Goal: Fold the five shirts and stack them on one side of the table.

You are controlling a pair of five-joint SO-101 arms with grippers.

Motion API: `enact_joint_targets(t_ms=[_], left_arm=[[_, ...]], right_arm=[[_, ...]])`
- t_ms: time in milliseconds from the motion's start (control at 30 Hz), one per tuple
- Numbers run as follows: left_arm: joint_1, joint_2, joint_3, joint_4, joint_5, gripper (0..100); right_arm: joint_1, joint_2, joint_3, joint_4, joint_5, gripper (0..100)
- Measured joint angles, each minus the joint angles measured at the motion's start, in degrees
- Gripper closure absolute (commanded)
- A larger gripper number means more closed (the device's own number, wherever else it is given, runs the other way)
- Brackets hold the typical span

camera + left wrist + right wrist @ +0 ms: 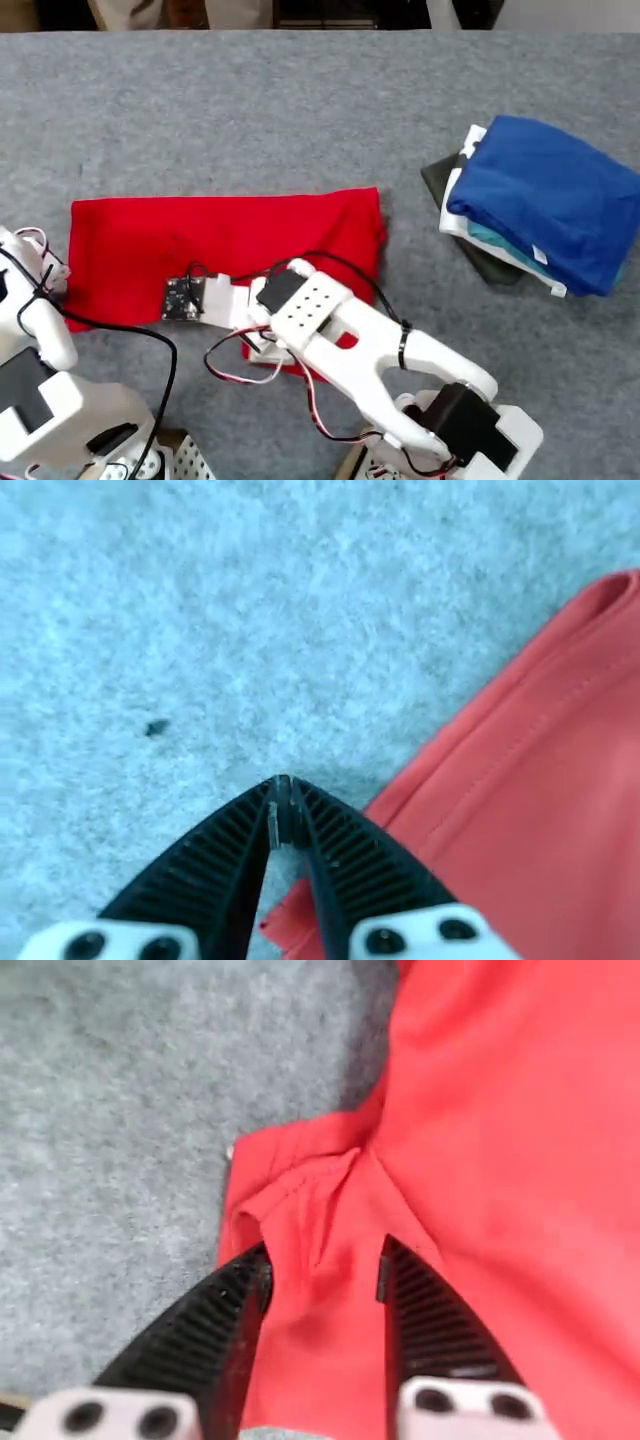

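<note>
A red shirt (220, 255) lies folded into a long strip on the grey table. My right gripper (322, 1265) is open over a bunched corner of the red shirt (480, 1140) at its near edge, one finger on each side of a small fold. My right arm (330, 325) lies across the shirt's near edge. My left gripper (283, 802) is shut with nothing in it, its tips over bare table just beside the edge of the red shirt (540, 810). My left arm (35, 320) stands at the shirt's left end.
A stack of folded shirts (545, 200), blue on top with white, teal and dark ones under it, sits at the right side of the grey table (250, 110). Arm bases and cables (160, 350) crowd the near edge.
</note>
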Motion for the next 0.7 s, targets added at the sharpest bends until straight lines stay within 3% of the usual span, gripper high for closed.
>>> enact_joint_targets(t_ms=[700], left_arm=[[-0.53, -0.26, -0.26, 0.0, 0.0, 98]], right_arm=[[3.25, 0.0, -12.31, 9.67, 2.64, 82.8]])
